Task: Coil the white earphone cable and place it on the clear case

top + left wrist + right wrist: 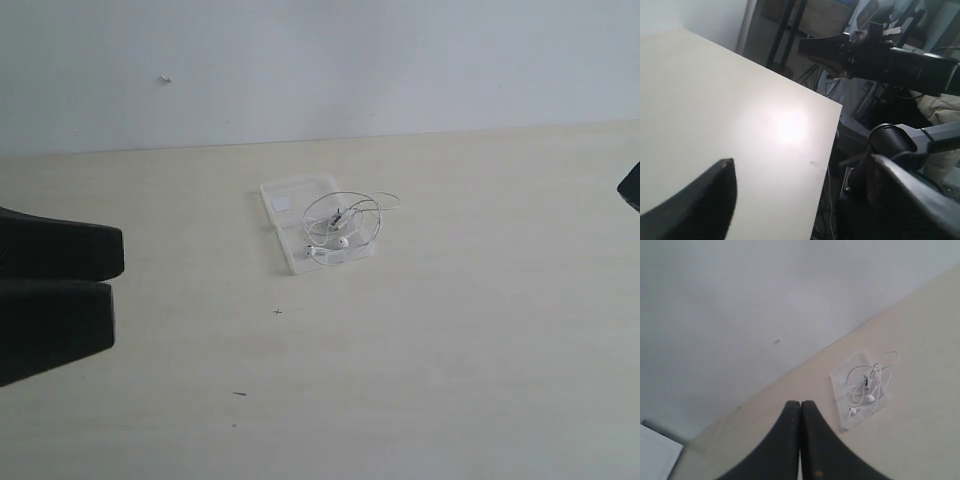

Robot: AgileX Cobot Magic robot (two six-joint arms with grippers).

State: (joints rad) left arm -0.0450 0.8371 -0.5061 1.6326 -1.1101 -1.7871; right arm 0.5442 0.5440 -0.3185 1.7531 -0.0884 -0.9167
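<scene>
The clear case (285, 222) lies flat in the middle of the table, with a small white label on its far half. The white earphone cable (345, 218) rests on it in loose loops, both earbuds near the case's front edge; one loop hangs past its right side. At the left edge of the exterior view, far from the case, my left gripper (115, 282) stands open and empty (805, 200). My right gripper (800, 405) is shut with nothing in it, well back from the case (840, 380) and the cable (867, 385).
A pale wall (320, 70) closes off the table's far side. In the left wrist view the table edge (827, 165) drops off to black arm hardware (890, 60) and cables. Small dark marks (277, 311) dot the tabletop in front of the case.
</scene>
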